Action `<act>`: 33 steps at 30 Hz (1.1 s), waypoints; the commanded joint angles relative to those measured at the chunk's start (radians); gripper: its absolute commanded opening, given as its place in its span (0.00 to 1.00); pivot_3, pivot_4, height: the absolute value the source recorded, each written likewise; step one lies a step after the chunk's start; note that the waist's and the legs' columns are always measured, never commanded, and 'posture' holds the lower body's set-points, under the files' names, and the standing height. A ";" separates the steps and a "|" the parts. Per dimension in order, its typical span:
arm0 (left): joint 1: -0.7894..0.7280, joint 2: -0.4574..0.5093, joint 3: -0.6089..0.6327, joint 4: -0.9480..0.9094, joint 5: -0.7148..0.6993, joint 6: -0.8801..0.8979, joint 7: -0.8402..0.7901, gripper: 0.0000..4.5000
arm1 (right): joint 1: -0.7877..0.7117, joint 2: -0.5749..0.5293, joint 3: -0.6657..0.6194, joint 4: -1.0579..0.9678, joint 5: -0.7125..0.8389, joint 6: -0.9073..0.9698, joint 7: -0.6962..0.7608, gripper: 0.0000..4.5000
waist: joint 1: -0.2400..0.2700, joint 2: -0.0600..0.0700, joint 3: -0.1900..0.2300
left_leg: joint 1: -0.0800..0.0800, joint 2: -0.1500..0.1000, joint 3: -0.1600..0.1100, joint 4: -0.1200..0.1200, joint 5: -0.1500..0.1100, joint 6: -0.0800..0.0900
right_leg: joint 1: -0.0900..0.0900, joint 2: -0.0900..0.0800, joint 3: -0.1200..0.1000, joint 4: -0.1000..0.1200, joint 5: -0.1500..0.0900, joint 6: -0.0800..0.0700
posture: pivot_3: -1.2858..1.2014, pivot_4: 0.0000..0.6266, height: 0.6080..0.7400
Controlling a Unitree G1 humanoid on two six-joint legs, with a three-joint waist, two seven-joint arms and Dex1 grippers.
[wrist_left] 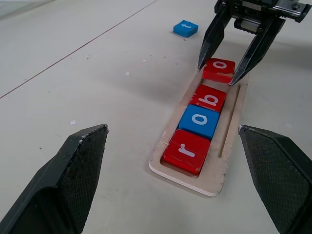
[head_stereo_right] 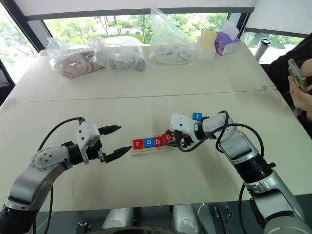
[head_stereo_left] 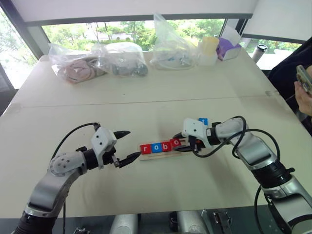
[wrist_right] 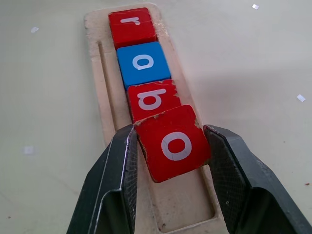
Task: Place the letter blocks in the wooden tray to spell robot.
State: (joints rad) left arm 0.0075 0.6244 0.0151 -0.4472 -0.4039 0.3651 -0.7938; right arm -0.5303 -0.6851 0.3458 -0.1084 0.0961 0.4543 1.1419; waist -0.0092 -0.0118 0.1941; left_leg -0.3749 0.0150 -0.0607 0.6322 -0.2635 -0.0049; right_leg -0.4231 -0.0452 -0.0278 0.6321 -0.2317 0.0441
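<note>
The wooden tray [wrist_left: 214,183] lies mid-table between my two grippers. In it sit a red r block [wrist_left: 186,151], a blue o block [wrist_left: 200,121] and a red b block [wrist_left: 208,97] in a row. My right gripper [wrist_right: 170,131] is shut on a second red o block [wrist_right: 173,143], held slightly askew over the fourth place, right behind the b. A blue t block [head_stereo_left: 203,121] lies on the table just beyond the right gripper. My left gripper [head_stereo_left: 132,144] stands open at the tray's r end, empty, one fingertip close to the rim.
Three clear plastic bags [head_stereo_left: 124,61] with items line the table's far edge, beside a yellow-topped container [head_stereo_left: 209,48] and a purple box [head_stereo_left: 228,48]. A person holding a phone [head_stereo_left: 304,80] sits at the right edge.
</note>
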 commanded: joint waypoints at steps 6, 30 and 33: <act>-0.001 -0.001 0.002 -0.037 -0.002 -0.009 0.007 1.00 | -0.002 0.003 0.005 -0.041 -0.007 0.013 -0.012 0.34 | -0.001 0.000 0.000 | 0.000 0.000 0.000 0.000 0.000 0.000 | 0.000 0.000 0.000 0.000 0.000 0.000 | 0.52 0.24 1.00; -0.012 -0.009 -0.003 -0.025 0.000 -0.013 0.011 1.00 | -0.025 0.008 -0.012 -0.022 0.002 0.048 -0.028 0.99 | -0.001 0.000 0.000 | 0.000 0.000 0.000 0.000 0.000 0.000 | 0.000 0.000 0.000 0.000 0.000 0.000 | 0.52 0.24 1.00; -0.012 -0.010 -0.004 -0.027 0.001 -0.012 0.012 1.00 | -0.047 0.009 -0.025 0.030 0.001 0.017 -0.032 0.99 | -0.001 0.000 0.000 | 0.000 0.000 0.000 0.000 0.000 0.000 | 0.000 0.000 0.000 0.000 0.000 0.000 | 0.52 0.24 1.00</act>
State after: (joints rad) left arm 0.0029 0.6170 0.0123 -0.4476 -0.4033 0.3649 -0.7839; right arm -0.5502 -0.6829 0.3599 -0.0858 0.0926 0.5014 1.1143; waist -0.0103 -0.0118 0.1941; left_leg -0.3748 0.0150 -0.0607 0.6322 -0.2634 -0.0048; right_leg -0.4231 -0.0451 -0.0278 0.6321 -0.2317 0.0441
